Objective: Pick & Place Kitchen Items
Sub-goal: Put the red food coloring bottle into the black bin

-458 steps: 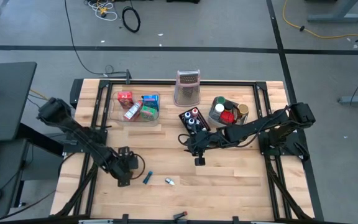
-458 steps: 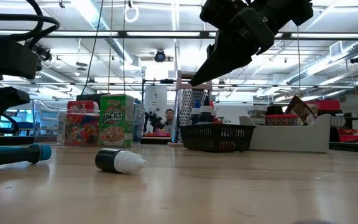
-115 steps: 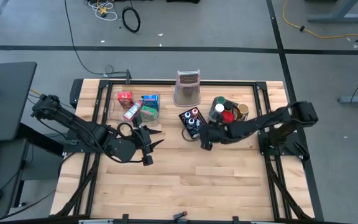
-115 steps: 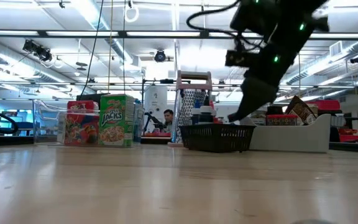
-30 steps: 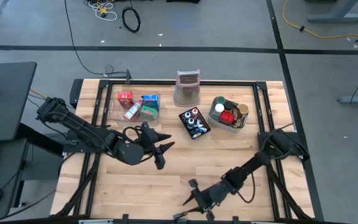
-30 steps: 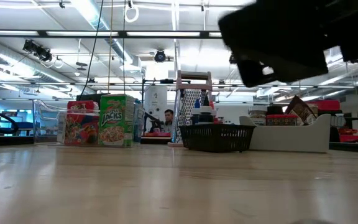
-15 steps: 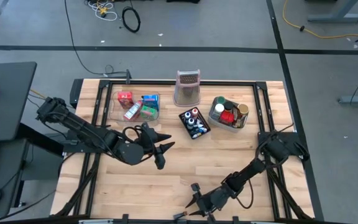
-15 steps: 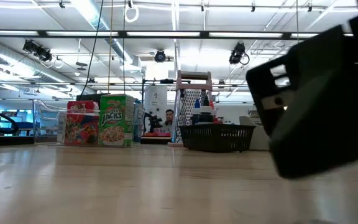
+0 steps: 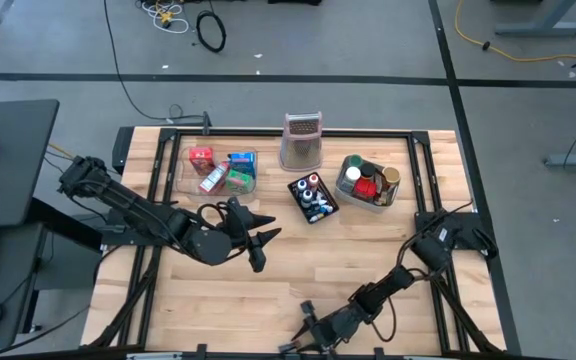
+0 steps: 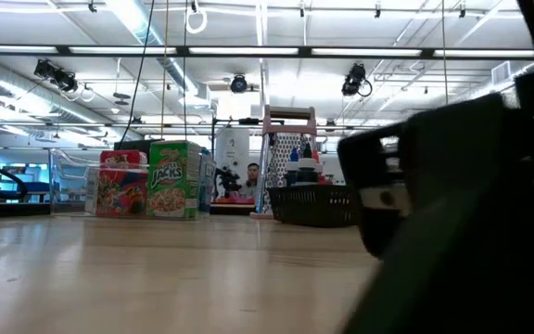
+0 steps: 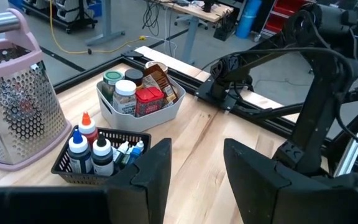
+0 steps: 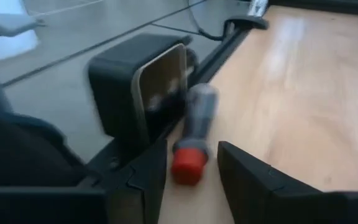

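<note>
A small grey vial (image 12: pixel 194 124) with a red cap (image 12: pixel 187 165) lies on its side on the wood at the table's near edge, beside a black box camera (image 12: pixel 138 93). My right gripper (image 12: pixel 191 180) is low over the table there (image 9: pixel 303 335), open, one finger on each side of the red cap and not touching it. My left gripper (image 9: pixel 263 243) hangs open above the table's left middle, with nothing between its fingers (image 11: pixel 194 171). Packets lie in the clear tray (image 9: pixel 223 170), bottles stand in the black mesh basket (image 9: pixel 313 197), and cans stand in the grey bin (image 9: pixel 368 182).
A tall metal grater (image 9: pixel 302 142) stands at the far middle. The dark table frame rail (image 12: pixel 229 37) runs along the near edge by the vial. My right arm's dark body (image 10: pixel 452 213) fills the low view's right side. Bare wood lies between the containers and the near edge.
My right gripper has sunk toward the table at its near edge; its dark body has dropped and grown in the low view.
</note>
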